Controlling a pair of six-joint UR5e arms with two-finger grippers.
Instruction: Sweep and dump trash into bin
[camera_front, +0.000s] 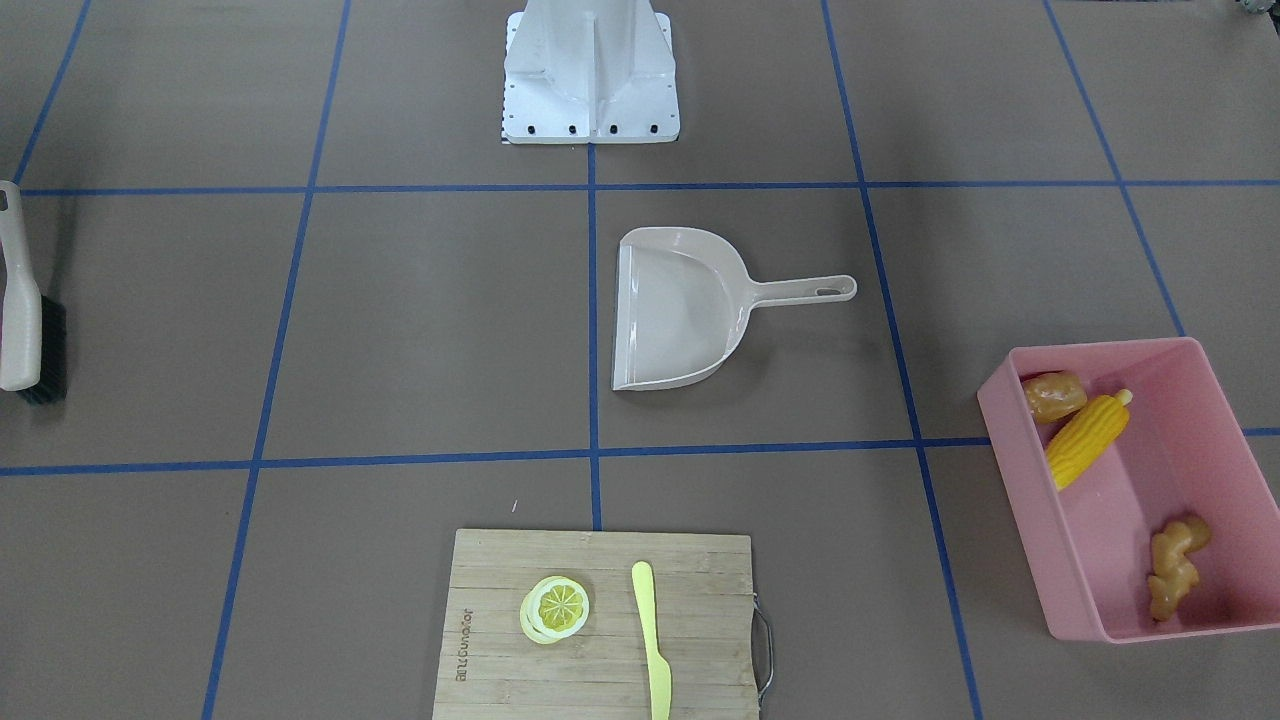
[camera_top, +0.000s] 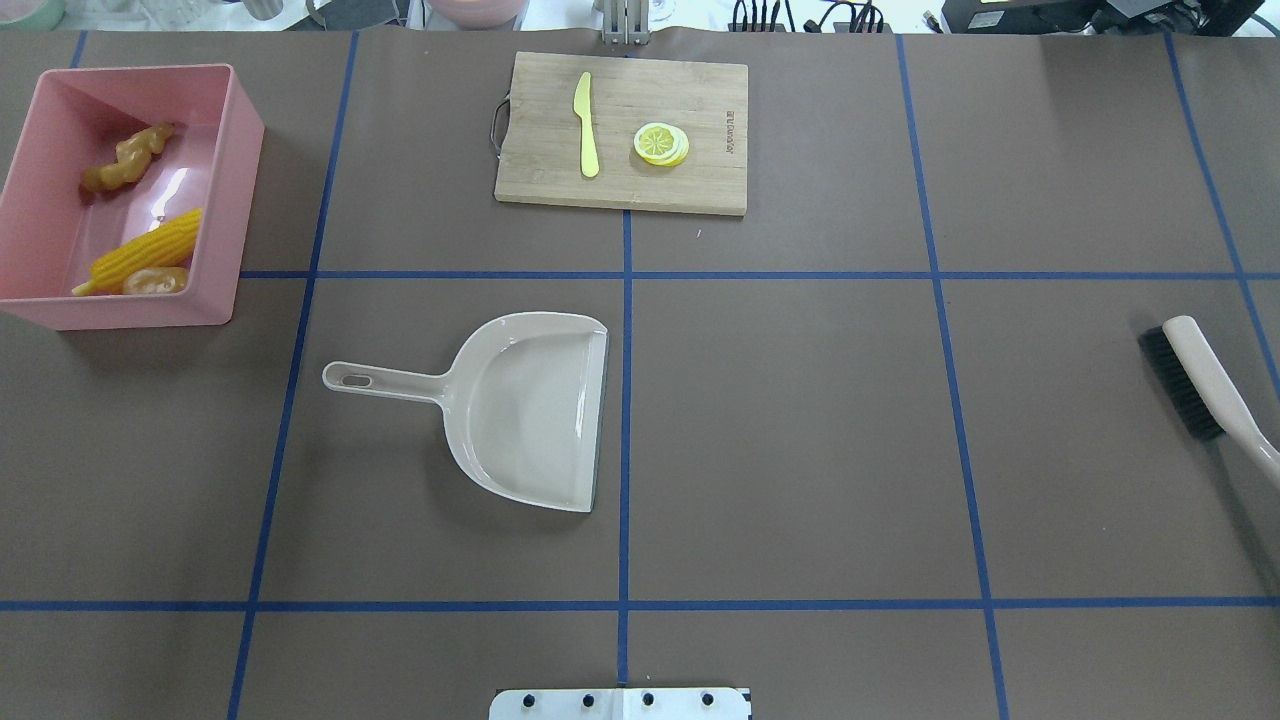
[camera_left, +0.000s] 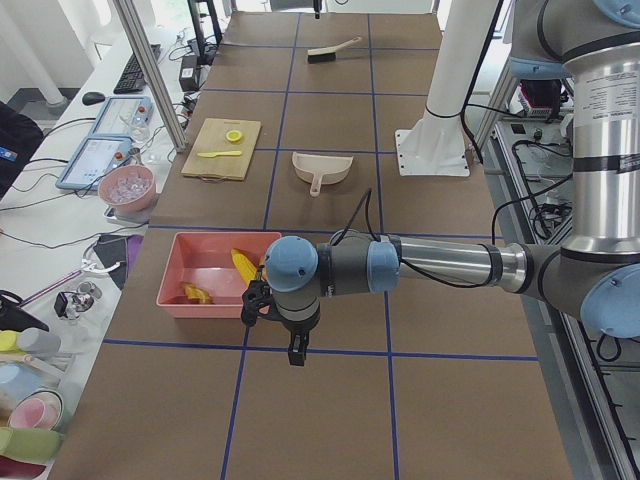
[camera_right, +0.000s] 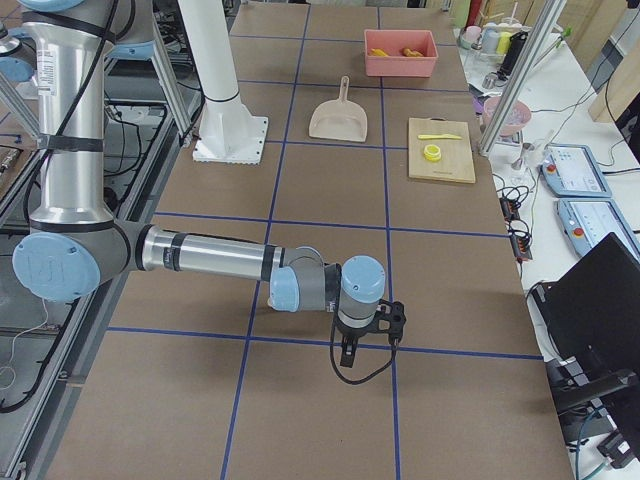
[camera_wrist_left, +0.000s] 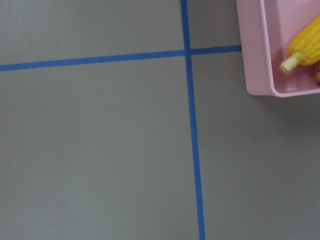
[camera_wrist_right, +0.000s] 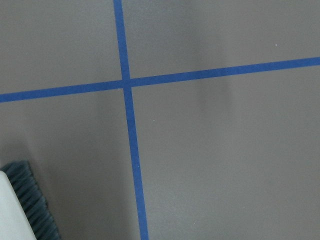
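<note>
Lying in one bin (camera_top: 236, 200), one corn (camera_top: 150, 250), one potato (camera_top: 156, 281), one ginger (camera_top: 130, 158)

Lemon slice (camera_top: 661, 144) and yellow knife (camera_top: 587, 125) lying apart on bamboo cutting board (camera_top: 705, 185)

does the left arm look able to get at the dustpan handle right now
Probably yes. The dustpan handle lies bare on the table, pointing toward the robot's left side, with nothing on or beside it. The left hand hangs above the table near the bin.
</note>
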